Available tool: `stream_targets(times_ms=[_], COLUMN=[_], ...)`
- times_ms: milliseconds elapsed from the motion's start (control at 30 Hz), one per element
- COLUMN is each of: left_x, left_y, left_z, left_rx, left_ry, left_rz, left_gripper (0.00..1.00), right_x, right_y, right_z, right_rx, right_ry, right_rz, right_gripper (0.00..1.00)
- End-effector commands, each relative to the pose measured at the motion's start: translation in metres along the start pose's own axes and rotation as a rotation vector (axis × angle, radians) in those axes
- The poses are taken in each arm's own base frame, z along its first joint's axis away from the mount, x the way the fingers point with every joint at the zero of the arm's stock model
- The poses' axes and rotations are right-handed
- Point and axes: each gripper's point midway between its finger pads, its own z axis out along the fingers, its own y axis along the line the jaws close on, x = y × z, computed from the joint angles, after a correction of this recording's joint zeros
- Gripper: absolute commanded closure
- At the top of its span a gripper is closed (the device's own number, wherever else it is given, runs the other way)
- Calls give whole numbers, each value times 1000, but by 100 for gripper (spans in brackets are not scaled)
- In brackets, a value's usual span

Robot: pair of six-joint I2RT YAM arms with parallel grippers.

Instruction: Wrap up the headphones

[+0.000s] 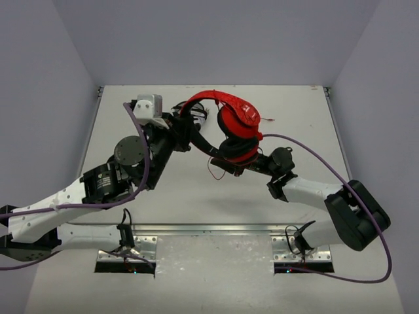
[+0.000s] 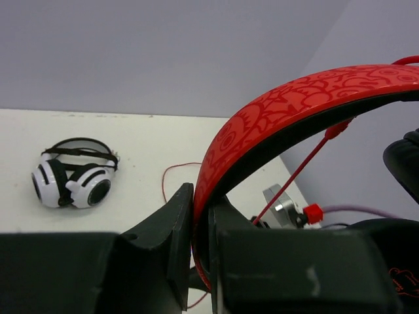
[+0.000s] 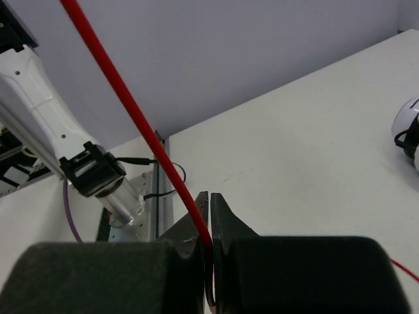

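Jaws on my left gripper [image 2: 200,196] are pinching the red headband [image 2: 275,111] of the headphones [image 1: 239,127]. Jaws on my right gripper [image 3: 209,199] are pinching the thin red cable [image 3: 131,111]. From above, the headphones sit between both grippers, toward the 12 o'clock side of the table [image 1: 301,131]. Some black-and-white headphones [image 2: 72,176] lie at 9 o'clock in my left wrist view.

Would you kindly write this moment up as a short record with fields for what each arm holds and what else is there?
left fingers: shut on the headband of the red headphones
right fingers: shut on the red cable, which runs straight up from them
red headphones: held above the table, between the arms
black-and-white headphones: lying on the table, untouched
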Motion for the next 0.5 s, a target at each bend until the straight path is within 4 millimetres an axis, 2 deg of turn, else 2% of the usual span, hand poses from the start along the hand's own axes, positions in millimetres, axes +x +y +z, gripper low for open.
stream_targets(times_ms=[0, 33, 100, 133, 167, 200, 233, 267, 300, 367, 467], left_x=[-56, -48, -61, -55, -63, -61, -56, -52, -46, -34, -24], left_y=[21, 20, 27, 37, 42, 38, 60, 61, 70, 73, 81], left_z=[2, 9, 16, 29, 36, 48, 64, 73, 85, 99, 114], left_rx=[-210, -248, -310, -359, -366, -325, -387, -376, -406, -420, -435], left_ry=[-180, -172, -199, -192, -198, -179, -165, -151, -143, -122, -108], left_rz=[-217, -191, -191, -150, -160, -204, -174, -182, -165, -159, -174], left_gripper=[100, 100, 99, 100, 100, 100, 100, 100, 100, 100, 100], right_x=[-9, -7, 1, 4, 5, 13, 13, 20, 20, 22, 24], right_y=[32, 35, 44, 46, 51, 55, 62, 60, 61, 66, 70], right_z=[-5, -7, -13, -15, -19, -20, -21, -22, -23, -25, -24], right_rx=[-131, -136, -143, -138, -138, -138, -144, -126, -118, -116, -121], right_ry=[-63, -65, -55, -51, -51, -25, -26, 0, 0, 15, 35], right_rz=[-3, 1, 3, 4, 1, 7, -2, 2, -3, -12, -13], right_gripper=[99, 99, 99, 98, 97, 94, 91, 91, 91, 93, 96])
